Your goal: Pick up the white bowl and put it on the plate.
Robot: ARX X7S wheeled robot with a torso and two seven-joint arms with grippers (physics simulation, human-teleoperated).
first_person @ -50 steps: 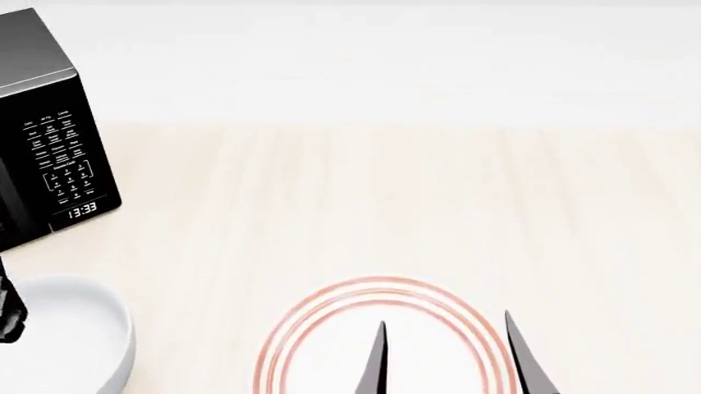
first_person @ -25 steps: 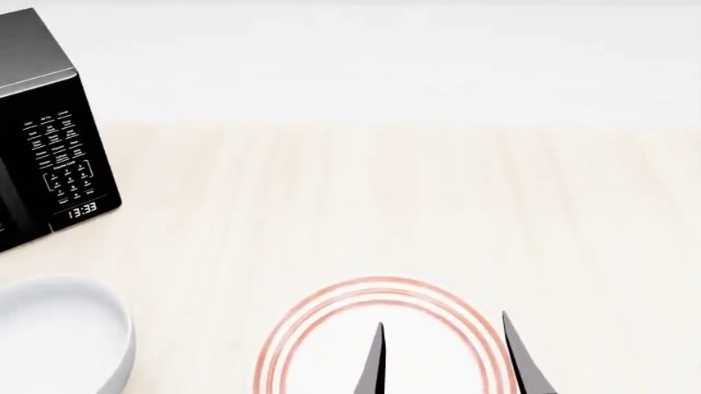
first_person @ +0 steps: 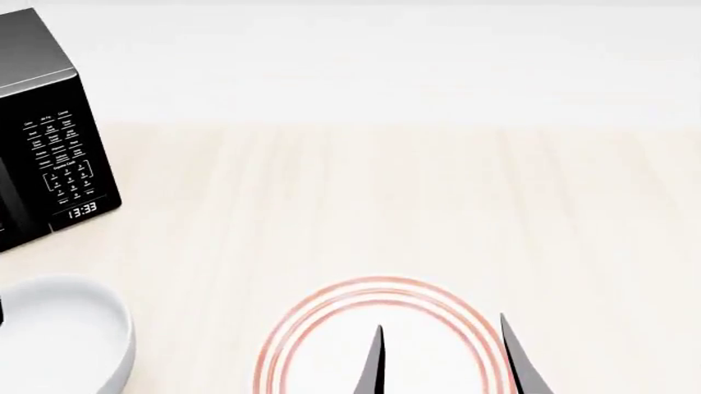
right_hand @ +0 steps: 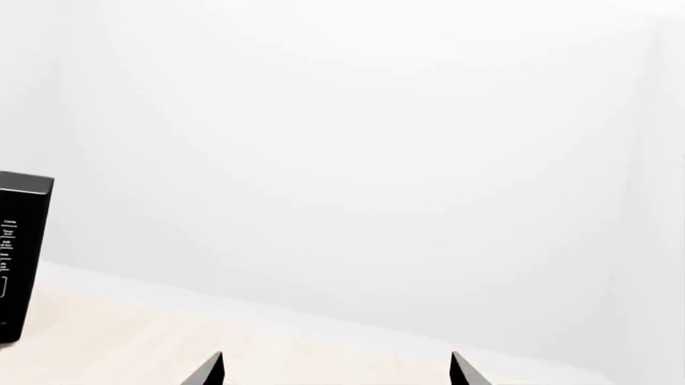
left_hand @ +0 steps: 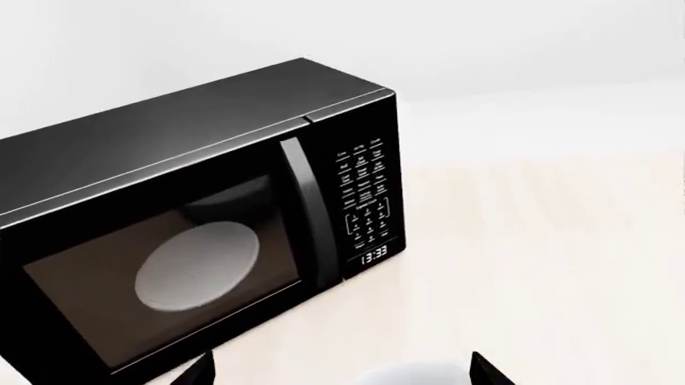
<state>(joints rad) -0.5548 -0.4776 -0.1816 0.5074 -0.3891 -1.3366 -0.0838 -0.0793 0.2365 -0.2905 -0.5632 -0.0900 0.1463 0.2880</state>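
The white bowl [first_person: 61, 332] sits on the table at the lower left of the head view; a sliver of its rim shows in the left wrist view [left_hand: 412, 375]. The plate [first_person: 378, 336], with red rings, lies at the bottom centre. My right gripper [first_person: 444, 361] is open and empty, its two dark fingertips over the plate. In the right wrist view the right gripper [right_hand: 334, 370] shows only its spread tips. My left gripper [left_hand: 342, 370] is open with the bowl's rim between its tips; in the head view only a dark sliver shows at the left edge by the bowl.
A black microwave [first_person: 44, 131] stands at the back left, also seen in the left wrist view [left_hand: 204, 216], with a pale dish [left_hand: 198, 265] behind its door. The light wooden table [first_person: 438, 205] runs back to a white wall.
The left gripper, seen at the bowl's left edge a second ago, left the head view, and a thin dark sliver is back at that edge now. The right gripper's tips barely shifted.
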